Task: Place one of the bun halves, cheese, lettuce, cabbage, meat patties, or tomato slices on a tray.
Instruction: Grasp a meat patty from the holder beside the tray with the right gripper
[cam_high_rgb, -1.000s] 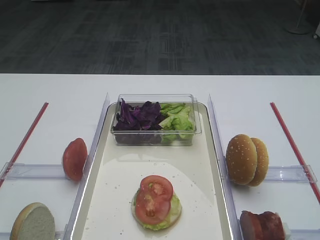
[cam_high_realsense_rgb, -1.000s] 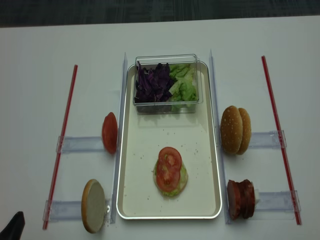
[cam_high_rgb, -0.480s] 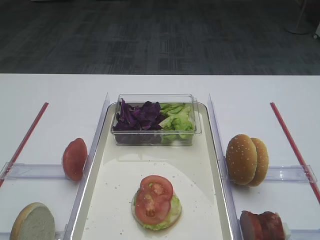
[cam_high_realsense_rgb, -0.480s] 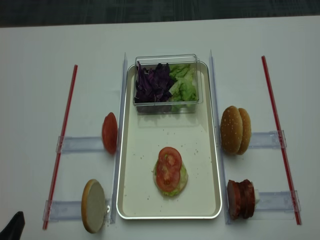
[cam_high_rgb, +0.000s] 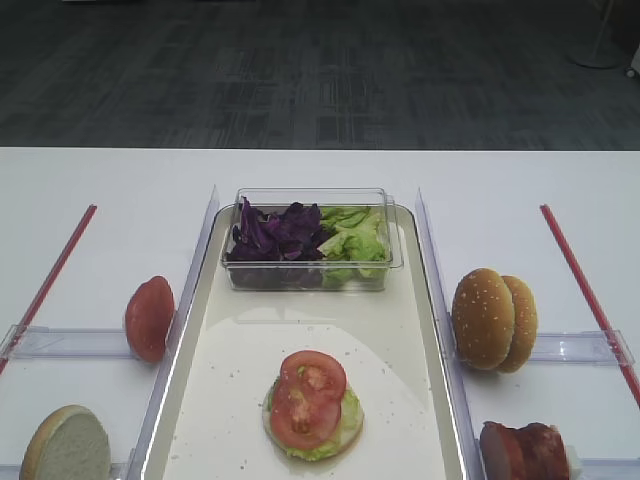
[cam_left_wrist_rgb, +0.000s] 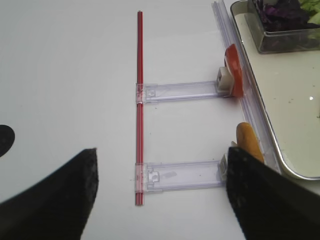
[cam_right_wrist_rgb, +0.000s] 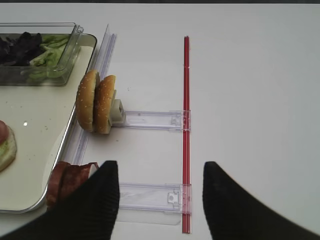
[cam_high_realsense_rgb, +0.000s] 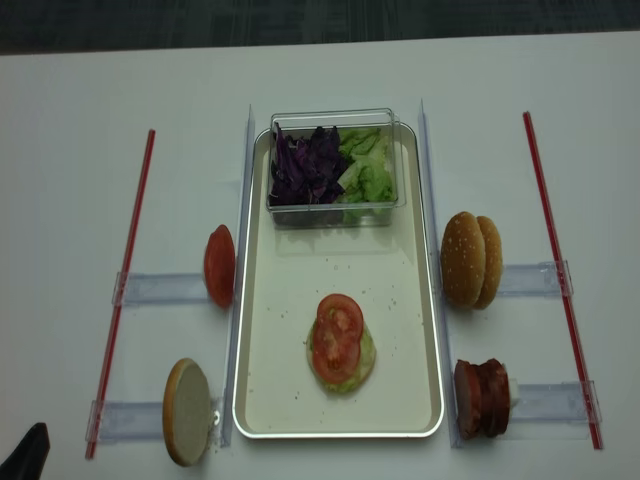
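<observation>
From my seat the realsense overhead view shows the whole tray (cam_high_realsense_rgb: 262, 400), cream-white with a shiny rim. The wrist views catch only its edges.

Right wrist view: right gripper (cam_right_wrist_rgb: 159, 200) hangs over the table by the meat patties (cam_right_wrist_rgb: 70, 181), jaws spread, nothing between them. Left wrist view: left gripper (cam_left_wrist_rgb: 160, 200) jaws also wide apart and empty. In the realsense overhead only a dark tip shows at the bottom left corner.

Counts: two tomato slices (cam_high_realsense_rgb: 336, 338) overlapping on the tray on top of lettuce and a pale bun base. One more tomato slice (cam_high_realsense_rgb: 219, 265) stands on edge left of the tray. One flat bun half (cam_high_realsense_rgb: 187, 411) at lower left. Two seeded bun halves (cam_high_realsense_rgb: 468, 259) upright on the right. Patties (cam_high_realsense_rgb: 482, 398) stand on edge lower right (count unclear, maybe three).

A clear box (cam_high_realsense_rgb: 333, 165) at the tray's far end holds purple cabbage (cam_high_realsense_rgb: 305, 165) and green lettuce (cam_high_realsense_rgb: 368, 170).
</observation>
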